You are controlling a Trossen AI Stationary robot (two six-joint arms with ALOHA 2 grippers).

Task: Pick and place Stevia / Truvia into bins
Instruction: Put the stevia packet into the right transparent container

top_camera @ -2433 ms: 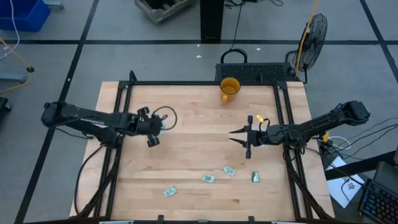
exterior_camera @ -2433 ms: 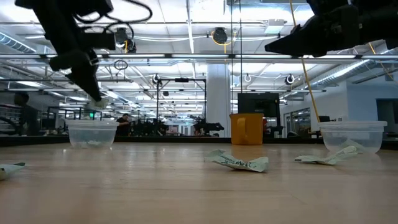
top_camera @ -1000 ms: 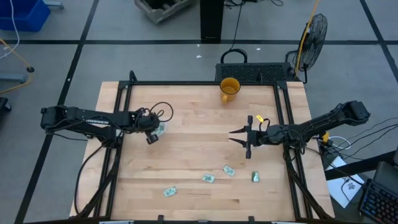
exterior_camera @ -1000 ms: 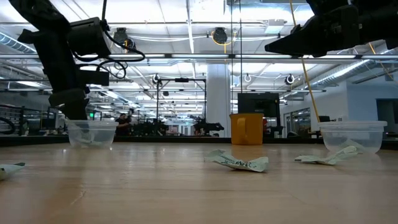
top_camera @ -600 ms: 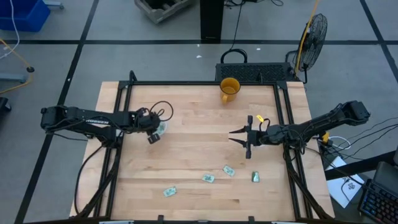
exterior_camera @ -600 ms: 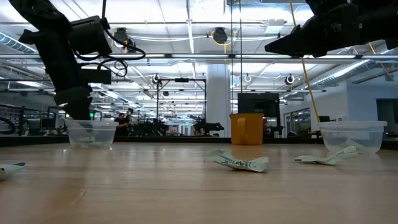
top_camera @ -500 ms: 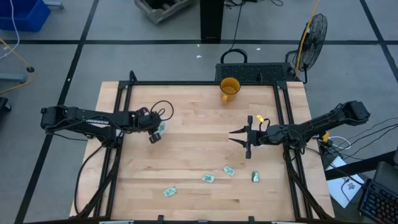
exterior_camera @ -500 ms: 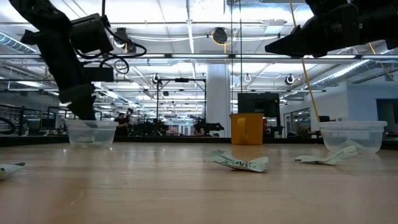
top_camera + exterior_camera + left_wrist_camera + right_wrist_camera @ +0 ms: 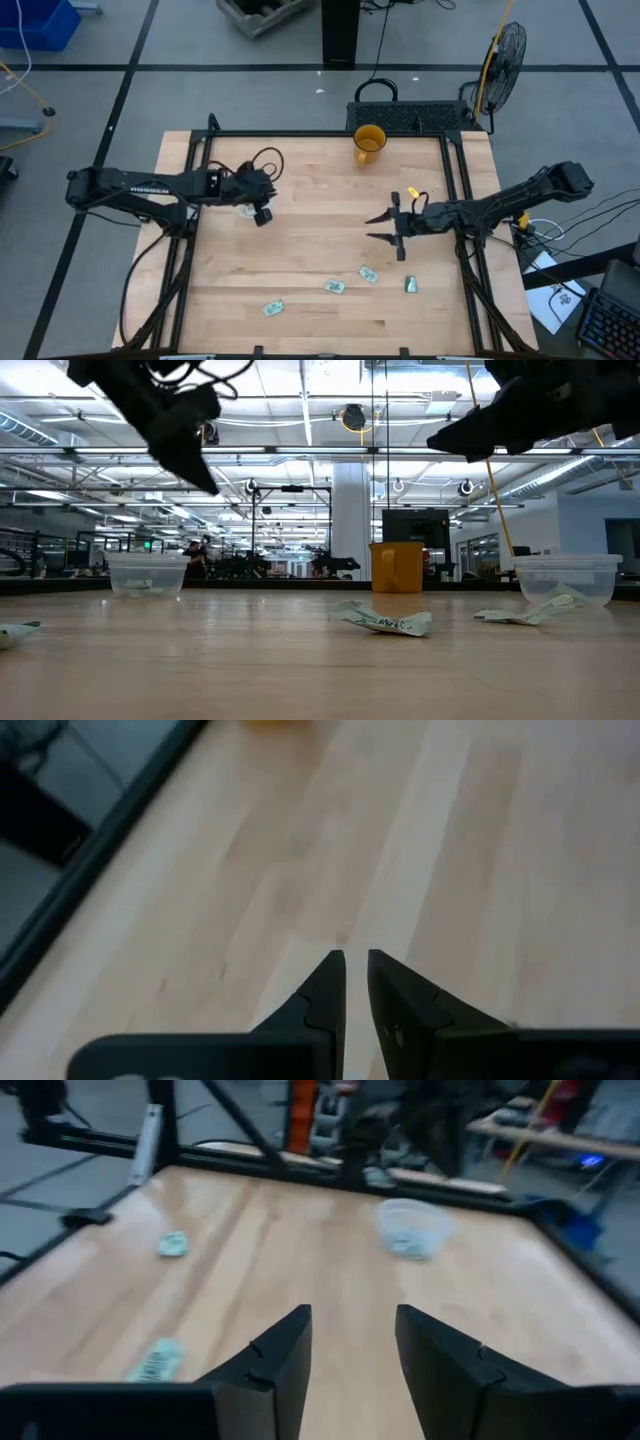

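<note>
R gripper nearer the loose packets; L gripper well apart.
R jaws open, empty, over mid-table; closest packet lies at its 7 o'clock in high view, long axis approx. 10–4. L jaws nearly closed, empty, at 2 o'clock of L cup. Other packets along front edge.

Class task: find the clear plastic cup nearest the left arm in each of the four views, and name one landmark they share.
High view: the clear cup sits left of centre, partly under the left gripper.
Low view: at the far left.
Left wrist view: not in it.
Right wrist view: far across the table.
Shared landmark: the wooden table.
</note>
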